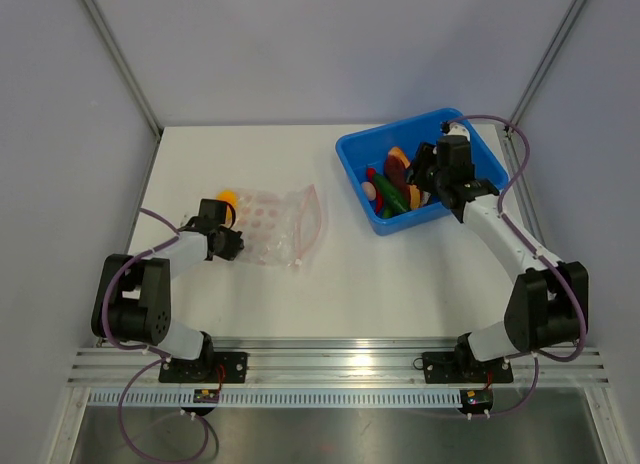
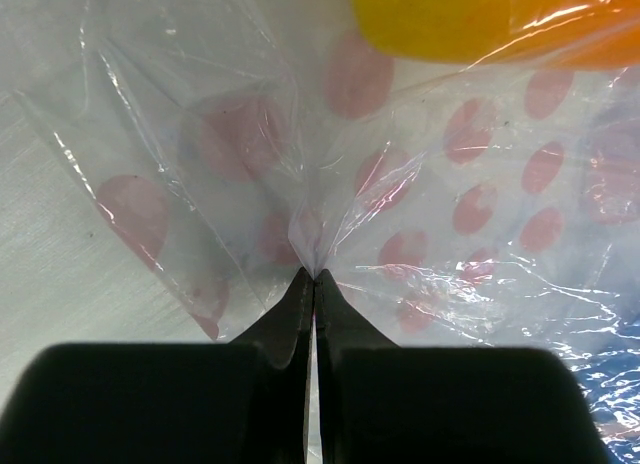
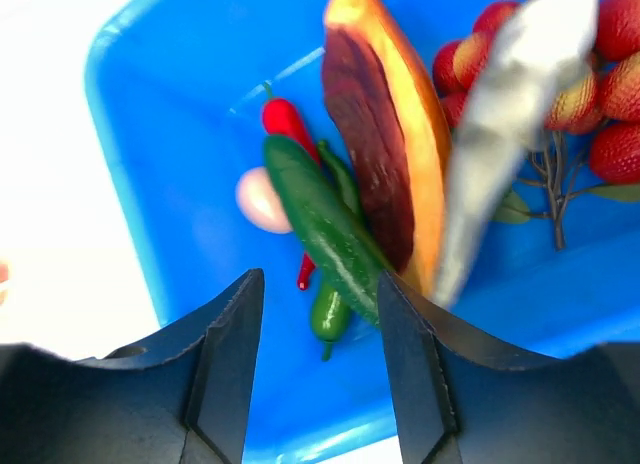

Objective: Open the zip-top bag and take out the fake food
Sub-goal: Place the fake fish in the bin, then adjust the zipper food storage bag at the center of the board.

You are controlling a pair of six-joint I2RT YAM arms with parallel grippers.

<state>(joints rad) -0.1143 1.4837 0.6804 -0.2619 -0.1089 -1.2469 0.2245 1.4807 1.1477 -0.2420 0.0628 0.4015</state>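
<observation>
Left tool (image 2: 315,276) is pinched fully closed on a fold of the clear crinkly zip-top bag with pink dots (image 2: 400,184), which lies on the white worktop (image 1: 400,274) well left of the blue rectangular plastic bin (image 1: 352,154). Right tool (image 3: 320,279) hangs over that bin, jaws apart, gripping nothing, plastic toy food (image 3: 325,219) piled right below.

The zip-top bag (image 1: 280,224) lies on the table (image 1: 400,284), one edge caught between the tips of the left gripper (image 2: 315,279). A fruit piece (image 2: 450,24) sits inside it, ahead and right of that gripper. The bin (image 1: 355,154) stands under the right gripper (image 3: 320,284). The cucumber (image 3: 320,219), chili (image 3: 285,119) and egg (image 3: 260,199) are ahead of its fingers, the wedge (image 3: 385,134) and fish (image 3: 500,114) further right.
</observation>
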